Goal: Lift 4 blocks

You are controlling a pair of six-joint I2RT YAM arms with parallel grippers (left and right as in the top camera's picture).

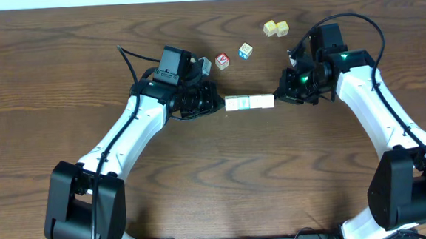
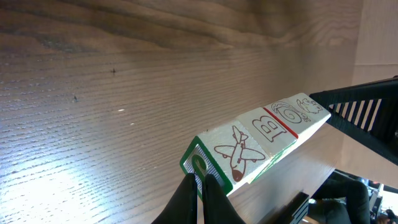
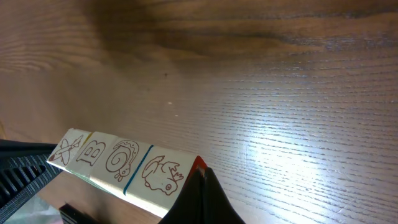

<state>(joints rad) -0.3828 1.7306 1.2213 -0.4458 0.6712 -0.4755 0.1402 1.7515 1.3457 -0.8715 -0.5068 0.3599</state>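
Four cream-faced letter blocks (image 1: 249, 102) form one tight row in the middle of the table, squeezed end to end between my two grippers. My left gripper (image 1: 216, 103) is shut, with its joined tips pressed on the row's green-edged left end (image 2: 198, 163). My right gripper (image 1: 279, 95) is shut too and presses on the red-edged right end (image 3: 198, 163). In the left wrist view the blocks (image 2: 261, 138) show a plane, a B, a snail and an animal. In the right wrist view the row (image 3: 118, 158) appears to hang a little above the wood.
Behind the row lie a red-faced cube (image 1: 223, 60) and a blue-faced cube (image 1: 246, 51). Two yellowish cubes (image 1: 275, 28) sit farther back right. Both white arms reach in from the front corners of the brown wooden table (image 1: 61, 62).
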